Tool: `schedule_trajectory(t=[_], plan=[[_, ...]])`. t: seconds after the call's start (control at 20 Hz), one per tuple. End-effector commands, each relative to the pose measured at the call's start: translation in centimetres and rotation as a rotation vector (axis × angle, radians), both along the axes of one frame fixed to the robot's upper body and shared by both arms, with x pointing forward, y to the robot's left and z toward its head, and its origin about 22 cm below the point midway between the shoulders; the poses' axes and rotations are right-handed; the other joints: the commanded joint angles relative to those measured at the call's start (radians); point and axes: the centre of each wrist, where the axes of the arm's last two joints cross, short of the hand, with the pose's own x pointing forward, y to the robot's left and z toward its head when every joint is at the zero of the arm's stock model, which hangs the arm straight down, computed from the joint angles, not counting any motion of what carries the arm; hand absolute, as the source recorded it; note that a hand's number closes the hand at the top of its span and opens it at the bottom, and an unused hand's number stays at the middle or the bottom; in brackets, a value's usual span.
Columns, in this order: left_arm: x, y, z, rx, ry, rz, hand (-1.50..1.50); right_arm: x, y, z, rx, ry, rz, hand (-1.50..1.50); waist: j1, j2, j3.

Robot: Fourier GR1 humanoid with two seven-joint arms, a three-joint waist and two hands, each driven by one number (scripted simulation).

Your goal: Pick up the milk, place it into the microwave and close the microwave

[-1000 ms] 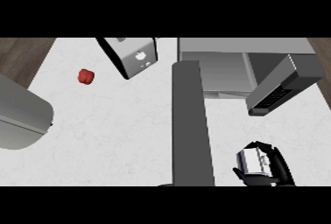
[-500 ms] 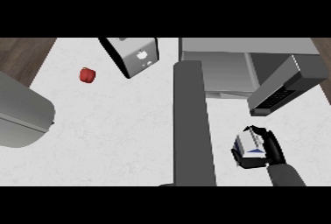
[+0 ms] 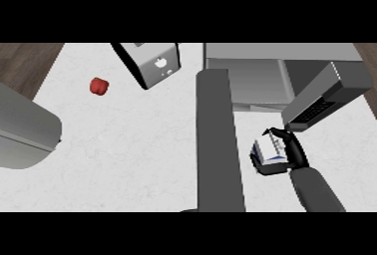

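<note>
Small white-and-blue milk carton [image 3: 269, 151], near the white counter's [image 3: 147, 164] right edge just right of the grey microwave's [image 3: 258, 74] open door [image 3: 324, 97], sits w/ black right hand [image 3: 288, 154] curled round its sides — prob. light, stiff-ish card, crushable, so mid-body grip seems best.

head view, steeply down over counter [image 3: 132, 149]

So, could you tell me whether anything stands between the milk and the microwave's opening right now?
Nothing visible does. The right hand is curled round the milk, just below the open microwave. Its open door swings off to the left, beside the path rather than across it.
</note>
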Motion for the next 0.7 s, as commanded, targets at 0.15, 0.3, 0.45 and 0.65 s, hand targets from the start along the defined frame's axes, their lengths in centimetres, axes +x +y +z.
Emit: schedule_trajectory(t=[0.15,0.3,0.45,0.65], plan=[[-0.4,1.3,-0.6,0.0,0.002,0.016,-1.5,2.6,2.9,2.6,0.009,-0.151,0.116,1.5,-0.02,-0.008,-0.002],[-0.8,1.0,0.9,-0.005,0.023,0.031,-1.5,4.3,3.4,5.0,-0.006,-0.15,0.06,1.5,-0.023,-0.008,-0.002],[0.1,2.1,-1.2,0.007,0.023,0.027,-1.5,5.4,3.7,7.1,-0.035,-0.148,-0.004,1.5,-0.025,-0.008,-0.002],[0.4,0.2,0.5,0.004,0.03,0.021,-1.5,8.2,5.7,9.9,-0.011,-0.132,-0.032,1.5,-0.01,-0.003,-0.001]])
